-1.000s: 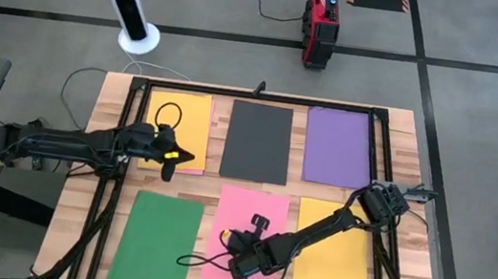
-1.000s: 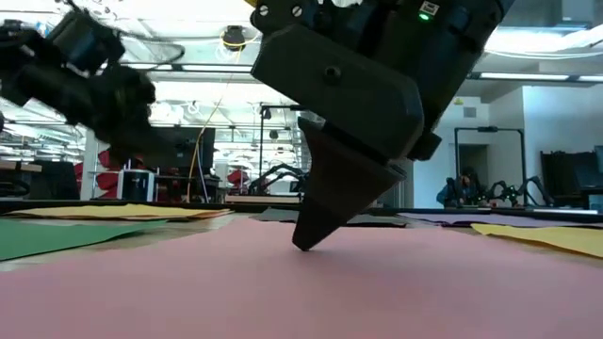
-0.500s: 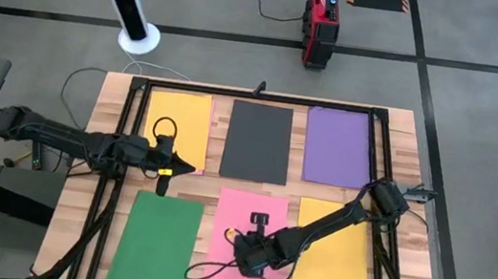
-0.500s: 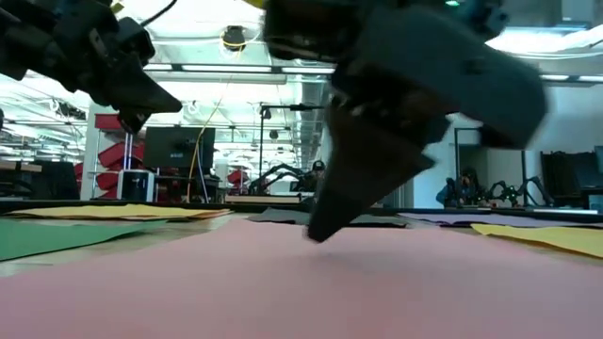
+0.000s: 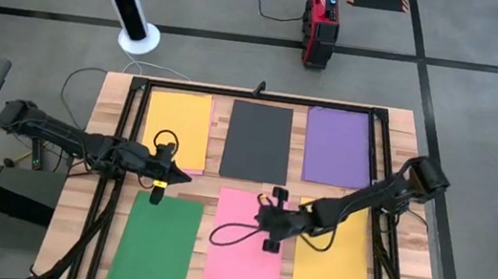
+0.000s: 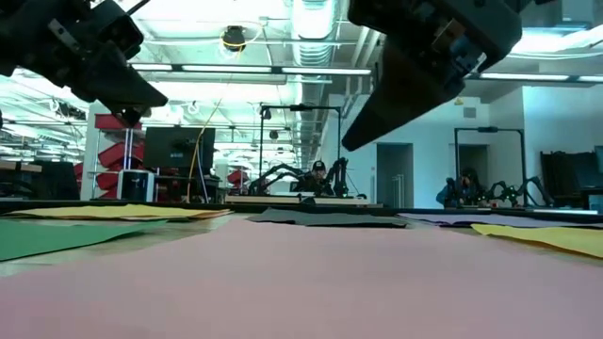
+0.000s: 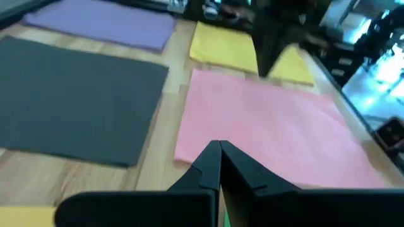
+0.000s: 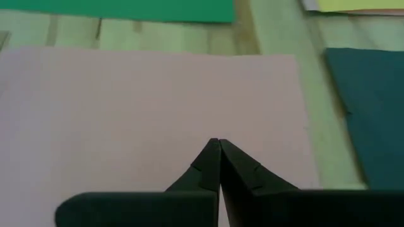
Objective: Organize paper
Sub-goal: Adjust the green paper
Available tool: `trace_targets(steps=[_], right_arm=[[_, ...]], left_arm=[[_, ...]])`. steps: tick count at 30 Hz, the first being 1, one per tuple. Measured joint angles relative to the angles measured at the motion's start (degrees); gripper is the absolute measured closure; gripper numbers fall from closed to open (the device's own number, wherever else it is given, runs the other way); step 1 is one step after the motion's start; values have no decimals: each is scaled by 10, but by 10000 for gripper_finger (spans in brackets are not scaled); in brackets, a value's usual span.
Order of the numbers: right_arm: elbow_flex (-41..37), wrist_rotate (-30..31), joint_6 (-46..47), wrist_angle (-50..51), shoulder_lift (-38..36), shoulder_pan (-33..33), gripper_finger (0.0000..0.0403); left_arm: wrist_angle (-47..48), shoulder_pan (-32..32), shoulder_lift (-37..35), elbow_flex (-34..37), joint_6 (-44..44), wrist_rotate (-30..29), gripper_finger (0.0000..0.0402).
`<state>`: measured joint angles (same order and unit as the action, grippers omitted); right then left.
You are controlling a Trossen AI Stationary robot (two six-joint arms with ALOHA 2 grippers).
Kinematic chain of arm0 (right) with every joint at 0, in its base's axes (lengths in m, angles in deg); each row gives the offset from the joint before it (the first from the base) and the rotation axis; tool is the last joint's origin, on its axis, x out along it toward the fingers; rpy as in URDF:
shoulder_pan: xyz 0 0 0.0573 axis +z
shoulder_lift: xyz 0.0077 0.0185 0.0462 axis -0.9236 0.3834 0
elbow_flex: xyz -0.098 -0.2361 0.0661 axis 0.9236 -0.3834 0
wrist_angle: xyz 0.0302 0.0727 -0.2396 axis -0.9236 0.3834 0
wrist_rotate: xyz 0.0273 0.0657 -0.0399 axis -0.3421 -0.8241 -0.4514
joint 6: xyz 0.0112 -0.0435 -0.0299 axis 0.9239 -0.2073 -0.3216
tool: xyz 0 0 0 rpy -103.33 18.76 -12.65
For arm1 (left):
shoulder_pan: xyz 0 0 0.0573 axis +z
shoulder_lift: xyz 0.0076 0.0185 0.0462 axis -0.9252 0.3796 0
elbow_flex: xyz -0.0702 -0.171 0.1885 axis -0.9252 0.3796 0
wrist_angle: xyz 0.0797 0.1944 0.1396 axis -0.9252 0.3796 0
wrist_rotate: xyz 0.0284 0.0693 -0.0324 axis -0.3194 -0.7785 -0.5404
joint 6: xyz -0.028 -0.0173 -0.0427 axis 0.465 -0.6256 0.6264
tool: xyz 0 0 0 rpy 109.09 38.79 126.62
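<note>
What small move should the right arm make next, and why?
Probably lower again onto the pink sheet. The right end effector is shut, empty, and hangs above that sheet near its far edge, not touching it in the low view. The left end effector waits, shut, between the other sheets.

Grey tiled floor (image 5: 484, 113) with dark seams, a red box (image 5: 322, 19), and bright ceiling strip lights (image 6: 236, 68)

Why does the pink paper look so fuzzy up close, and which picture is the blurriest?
In the low view the pink sheet lies right under the lens, so its near part is out of focus, while bright ceiling lights glare behind. The left wrist view is blurriest: the right hand is a dark smear there. The high view is sharp.
</note>
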<state>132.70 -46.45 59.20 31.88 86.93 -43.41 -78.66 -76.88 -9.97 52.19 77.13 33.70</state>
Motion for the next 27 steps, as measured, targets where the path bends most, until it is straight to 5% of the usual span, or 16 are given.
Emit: trace_targets(steps=[16, 27], right_arm=[[-76, -2, 5, -29, -56, -25, 403], [-76, -83, -53, -54, -56, -75, 403]], left_arm=[[89, -45, 0, 0, 17, 7, 401], [141, -72, 0, 0, 11, 41, 401]])
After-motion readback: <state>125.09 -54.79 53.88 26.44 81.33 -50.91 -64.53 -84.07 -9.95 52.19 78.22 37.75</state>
